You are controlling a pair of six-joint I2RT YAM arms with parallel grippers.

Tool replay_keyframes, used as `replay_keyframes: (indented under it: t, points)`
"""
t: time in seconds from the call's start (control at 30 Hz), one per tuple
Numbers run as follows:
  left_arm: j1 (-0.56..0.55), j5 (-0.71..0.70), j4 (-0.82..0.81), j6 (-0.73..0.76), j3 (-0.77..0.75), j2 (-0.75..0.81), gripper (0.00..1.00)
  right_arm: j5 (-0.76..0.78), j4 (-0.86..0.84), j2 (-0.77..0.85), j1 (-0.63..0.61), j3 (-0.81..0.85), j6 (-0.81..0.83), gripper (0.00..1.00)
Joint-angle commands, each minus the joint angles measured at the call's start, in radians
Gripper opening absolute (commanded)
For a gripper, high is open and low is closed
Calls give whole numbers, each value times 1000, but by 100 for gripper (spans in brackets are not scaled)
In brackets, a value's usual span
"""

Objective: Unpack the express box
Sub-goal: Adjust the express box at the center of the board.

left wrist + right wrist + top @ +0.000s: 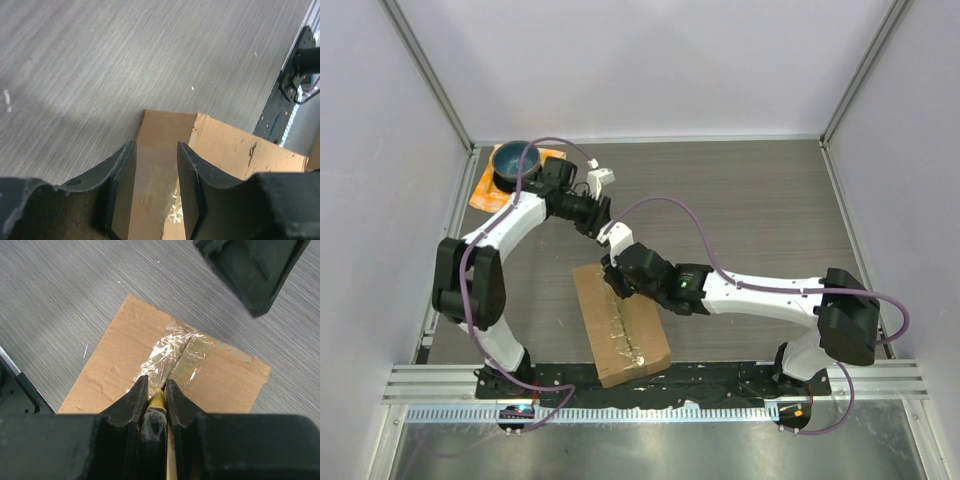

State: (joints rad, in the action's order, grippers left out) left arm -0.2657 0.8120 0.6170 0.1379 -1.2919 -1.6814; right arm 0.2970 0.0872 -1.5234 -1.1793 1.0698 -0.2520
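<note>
The express box (625, 330), a brown carton with shiny clear tape along its top seam, lies flat near the front of the table. My right gripper (617, 285) hangs over its far end, shut on a yellow-tipped tool (157, 399). The tool's tip sits at the crinkled tape (167, 352) on the seam of the box (120, 355). My left gripper (603, 228) hovers just beyond the box's far edge. Its jaws stand open in the left wrist view (156, 145), with nothing between them. The box flap (225, 150) and tape show below them.
A blue bowl (515, 160) sits on an orange cloth (490, 192) at the back left corner, beside the left arm's wrist. Part of the left arm (250, 270) hangs dark above the box's far corner. Grey walls enclose the table on three sides.
</note>
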Motion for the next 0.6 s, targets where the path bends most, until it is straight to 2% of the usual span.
replay_keyframes:
  t: [0.0,0.23,0.37,0.4,0.57]
  points:
    - [-7,102,146,195,-58,-75,41,-114,-41,12,33,33,60,1]
    - [-3,136,463,489,-182,-199,35,-237,-55,-12,95,39,102,1]
    - [3,116,460,479,-178,-204,27,-269,-55,-18,125,44,132,1]
    - [3,105,432,461,-178,-202,22,-274,-53,-20,130,47,138,1]
    - [2,79,363,355,-170,-190,14,-277,-35,-49,161,76,194,1]
